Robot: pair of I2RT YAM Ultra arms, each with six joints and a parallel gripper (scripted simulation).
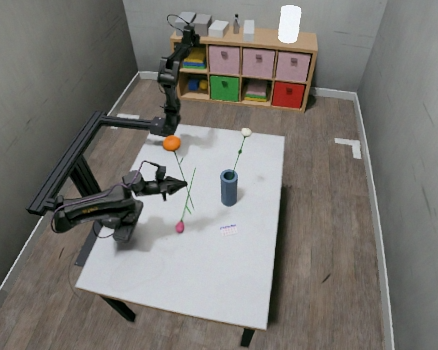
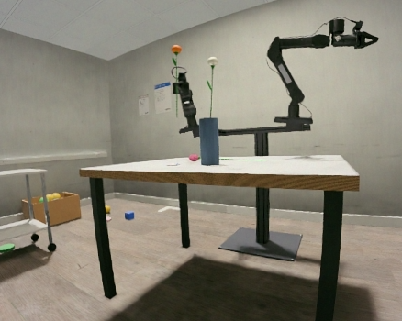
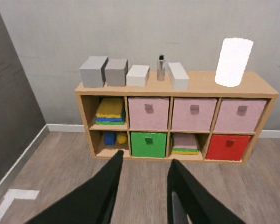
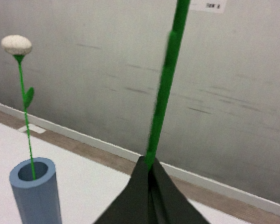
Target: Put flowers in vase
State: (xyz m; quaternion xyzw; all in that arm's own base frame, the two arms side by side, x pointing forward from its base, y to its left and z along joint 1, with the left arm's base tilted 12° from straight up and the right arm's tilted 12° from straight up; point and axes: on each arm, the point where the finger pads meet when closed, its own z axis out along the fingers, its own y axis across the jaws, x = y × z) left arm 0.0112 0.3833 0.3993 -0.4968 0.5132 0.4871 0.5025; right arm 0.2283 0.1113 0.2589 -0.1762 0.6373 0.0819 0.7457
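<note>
Red bin (image 1: 288, 95) (image 3: 228, 148), green bin (image 1: 224, 88) (image 3: 148, 145), blue floor block (image 2: 129, 215)
</note>
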